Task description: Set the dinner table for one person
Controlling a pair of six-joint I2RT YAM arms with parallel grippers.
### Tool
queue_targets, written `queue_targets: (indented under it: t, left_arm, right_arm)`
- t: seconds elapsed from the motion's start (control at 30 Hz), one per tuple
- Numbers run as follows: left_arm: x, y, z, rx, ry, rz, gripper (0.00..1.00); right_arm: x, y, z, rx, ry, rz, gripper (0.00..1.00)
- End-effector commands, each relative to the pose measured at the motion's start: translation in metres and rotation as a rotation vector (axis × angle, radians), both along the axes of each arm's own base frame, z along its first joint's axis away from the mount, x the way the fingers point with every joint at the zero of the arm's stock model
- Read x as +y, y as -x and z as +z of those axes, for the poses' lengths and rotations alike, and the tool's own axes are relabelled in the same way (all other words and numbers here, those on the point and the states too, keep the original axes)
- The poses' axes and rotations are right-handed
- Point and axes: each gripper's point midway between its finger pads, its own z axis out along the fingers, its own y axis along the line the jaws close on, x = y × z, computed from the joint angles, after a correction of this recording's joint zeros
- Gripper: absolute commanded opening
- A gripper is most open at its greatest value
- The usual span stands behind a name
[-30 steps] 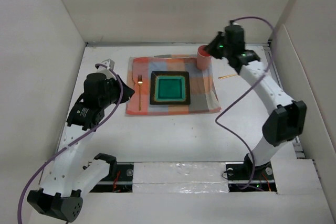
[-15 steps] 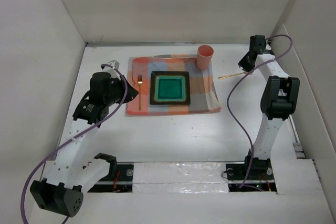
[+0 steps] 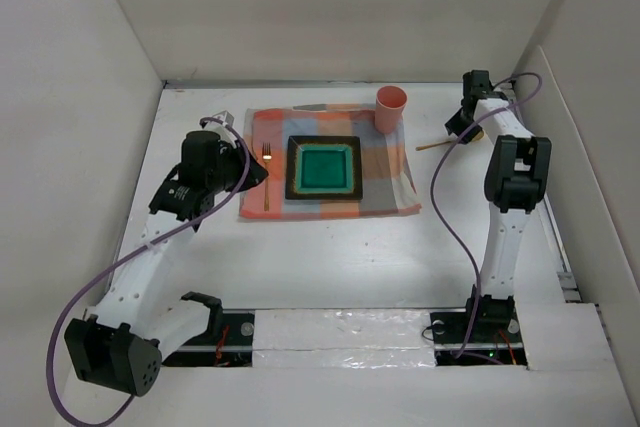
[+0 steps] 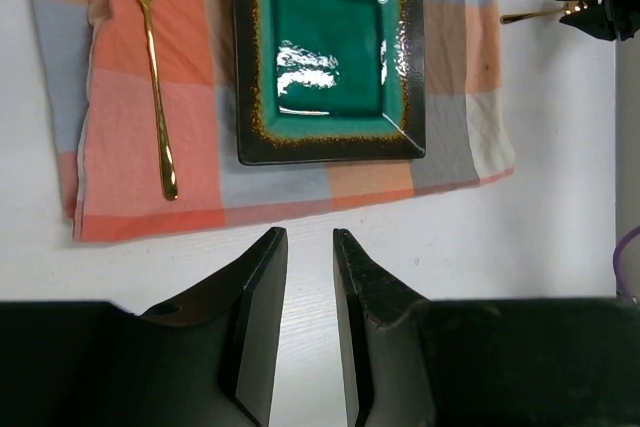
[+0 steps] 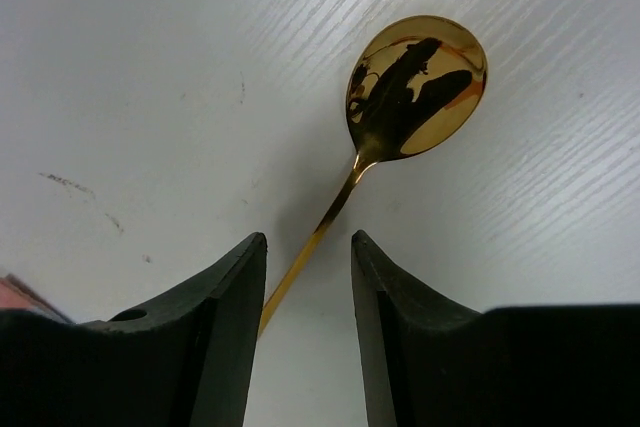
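On the white dinner table [image 3: 330,257] lies an orange-and-grey checked cloth [image 3: 385,182]. On the cloth are a square green plate with a dark rim [image 3: 323,168], a gold fork [image 3: 267,175] to its left and a pink cup [image 3: 391,107] at its far right corner. A gold spoon [image 3: 435,144] lies on the bare table right of the cloth. My right gripper [image 5: 308,239] is open and low over the spoon [image 5: 418,82], its fingers either side of the handle. My left gripper [image 4: 308,237] is open and empty, near the cloth's [image 4: 130,187] left edge.
Upright white panels [image 3: 80,97] wall the table on the left, back and right. A grey fold [image 3: 312,107] lies at the cloth's far edge. In the left wrist view the plate [image 4: 330,57], the fork [image 4: 150,57] and the spoon handle [image 4: 530,16] show.
My right arm has left the cup, swung right and come down over the spoon. My left arm has shifted a little towards the cloth.
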Motion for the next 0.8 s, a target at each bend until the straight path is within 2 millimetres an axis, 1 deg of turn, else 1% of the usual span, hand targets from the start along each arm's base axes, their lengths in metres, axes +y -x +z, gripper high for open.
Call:
queue_targets:
  t: [0.0, 0.07, 0.1, 0.13, 0.17, 0.23, 0.27, 0.3, 0.33, 0.37, 0.4, 0.43, 0.47, 0.53, 0.57, 0.6, 0.63, 0.7, 0.73, 0.77]
  left_arm:
    - [-0.002, -0.01, 0.016, -0.068, -0.006, -0.01, 0.23]
    - [-0.003, -0.012, 0.013, -0.062, -0.009, -0.011, 0.23]
    - [-0.003, -0.013, 0.011, -0.06, -0.008, -0.013, 0.23]
    - [-0.005, -0.016, 0.008, -0.053, -0.008, -0.021, 0.23]
    - [-0.006, -0.016, 0.009, -0.055, -0.006, -0.024, 0.23]
    - [-0.006, -0.02, 0.009, -0.054, -0.011, -0.023, 0.23]
    - [-0.006, -0.021, 0.011, -0.058, -0.013, -0.023, 0.23]
    - [-0.006, -0.024, 0.016, -0.07, -0.015, -0.021, 0.23]
    - [-0.005, -0.026, 0.016, -0.071, -0.026, -0.017, 0.23]
    - [-0.003, -0.029, 0.017, -0.077, -0.039, -0.006, 0.22]
    - [-0.001, -0.032, 0.021, -0.087, -0.045, 0.0, 0.22]
    - [0.0, -0.033, 0.02, -0.086, -0.059, 0.004, 0.22]
    - [0.004, -0.035, 0.021, -0.093, -0.076, 0.016, 0.22]
    - [0.007, -0.038, 0.024, -0.102, -0.093, 0.025, 0.22]
    - [0.009, -0.038, 0.023, -0.105, -0.109, 0.029, 0.21]
    - [0.011, -0.037, 0.023, -0.108, -0.117, 0.031, 0.21]
    - [0.012, -0.037, 0.025, -0.117, -0.121, 0.034, 0.21]
    - [0.014, -0.035, 0.02, -0.11, -0.133, 0.037, 0.21]
    - [0.014, -0.034, 0.019, -0.107, -0.133, 0.035, 0.21]
    - [0.013, -0.033, 0.018, -0.105, -0.131, 0.03, 0.21]
  right_arm:
    - [-0.001, -0.009, 0.005, -0.016, 0.004, -0.045, 0.44]
    - [0.0, -0.009, 0.0, -0.004, -0.002, -0.042, 0.42]
    - [-0.001, -0.013, 0.0, -0.007, -0.001, -0.048, 0.41]
    - [0.002, -0.011, -0.002, 0.015, 0.013, -0.047, 0.39]
    - [0.005, -0.011, -0.002, 0.015, 0.021, -0.042, 0.38]
    - [0.004, -0.011, -0.004, 0.036, 0.023, -0.058, 0.35]
    - [0.005, -0.009, -0.006, 0.045, 0.018, -0.061, 0.31]
    - [0.005, -0.008, -0.007, 0.052, 0.013, -0.066, 0.29]
    - [0.005, -0.005, -0.011, 0.073, 0.014, -0.067, 0.27]
    - [0.01, -0.004, -0.011, 0.079, 0.019, -0.06, 0.23]
    - [0.015, -0.003, -0.013, 0.085, 0.021, -0.057, 0.21]
    - [0.016, 0.004, -0.017, 0.114, 0.016, -0.063, 0.19]
    - [0.019, 0.012, -0.027, 0.152, 0.0, -0.075, 0.17]
    - [0.022, 0.026, -0.039, 0.207, -0.02, -0.097, 0.15]
    - [0.023, 0.036, -0.045, 0.238, -0.025, -0.103, 0.1]
    - [0.022, 0.038, -0.044, 0.237, -0.02, -0.094, 0.03]
    - [0.022, 0.035, -0.042, 0.213, -0.018, -0.087, 0.0]
    - [0.023, 0.039, -0.032, 0.193, -0.021, -0.081, 0.0]
    - [0.017, 0.036, -0.027, 0.167, -0.014, -0.088, 0.0]
    - [0.016, 0.035, -0.02, 0.148, -0.006, -0.084, 0.0]
